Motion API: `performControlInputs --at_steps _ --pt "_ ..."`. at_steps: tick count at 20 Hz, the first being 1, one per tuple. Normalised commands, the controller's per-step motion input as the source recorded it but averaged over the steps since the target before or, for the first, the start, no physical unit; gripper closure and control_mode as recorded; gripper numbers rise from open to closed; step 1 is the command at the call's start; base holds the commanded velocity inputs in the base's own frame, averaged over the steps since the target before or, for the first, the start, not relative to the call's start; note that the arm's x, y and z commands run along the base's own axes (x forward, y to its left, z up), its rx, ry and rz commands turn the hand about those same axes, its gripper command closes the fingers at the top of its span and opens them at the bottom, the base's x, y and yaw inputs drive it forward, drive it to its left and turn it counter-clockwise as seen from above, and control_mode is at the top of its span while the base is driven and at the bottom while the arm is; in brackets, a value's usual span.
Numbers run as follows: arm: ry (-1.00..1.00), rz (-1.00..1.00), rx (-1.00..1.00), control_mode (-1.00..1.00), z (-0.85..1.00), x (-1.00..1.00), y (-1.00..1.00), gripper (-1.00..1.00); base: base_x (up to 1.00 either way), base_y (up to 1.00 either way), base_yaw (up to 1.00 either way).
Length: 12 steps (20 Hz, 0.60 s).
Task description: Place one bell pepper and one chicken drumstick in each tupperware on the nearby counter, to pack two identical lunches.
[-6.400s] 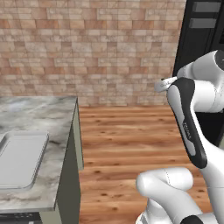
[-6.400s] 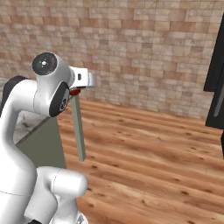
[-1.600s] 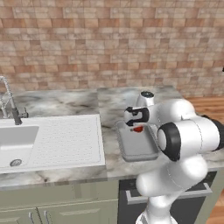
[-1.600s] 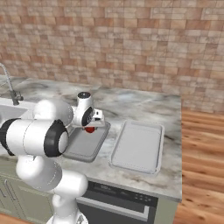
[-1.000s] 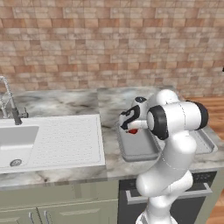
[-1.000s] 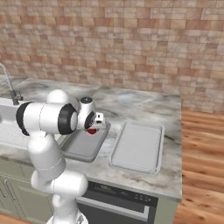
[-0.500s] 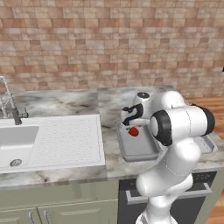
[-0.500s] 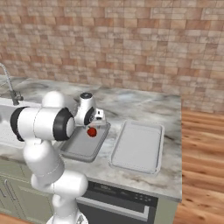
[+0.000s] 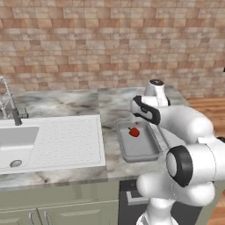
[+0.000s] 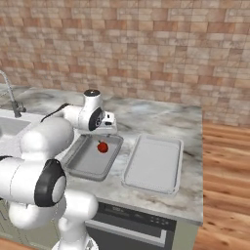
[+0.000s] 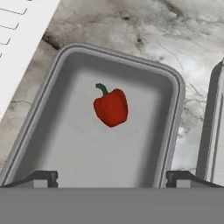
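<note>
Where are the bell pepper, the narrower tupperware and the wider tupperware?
bell pepper point(image 11: 111, 107), hand view, middle of its red body.
narrower tupperware point(image 10: 87, 161), right base view, bare floor.
wider tupperware point(image 10: 152, 166), right base view, bare floor.

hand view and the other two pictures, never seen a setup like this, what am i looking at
A white robot arm on a driving base, in a simulated kitchen. Two pictures come from cameras behind the arm, left and right; the third looks down along its end effector. On the marbled counter sit two grey tupperware: the narrower one holds a red bell pepper, the wider one beside it holds nothing. A sink lies further left. The end effector is open above the pepper, holding nothing.
</note>
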Motion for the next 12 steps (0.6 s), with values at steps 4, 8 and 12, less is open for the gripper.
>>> performControlInputs --at_steps 4,8,12 --pt "-0.17 0.02 0.00 -1.00 0.53 -1.00 -0.53 -1.00 0.00 0.00 0.00" --pt "-0.27 0.00 0.00 -1.00 0.39 -1.00 -0.11 -1.00 0.00 0.00 0.00" --pt "-0.29 0.01 -0.04 -1.00 0.18 -1.00 0.03 -1.00 0.00 0.00 0.00"
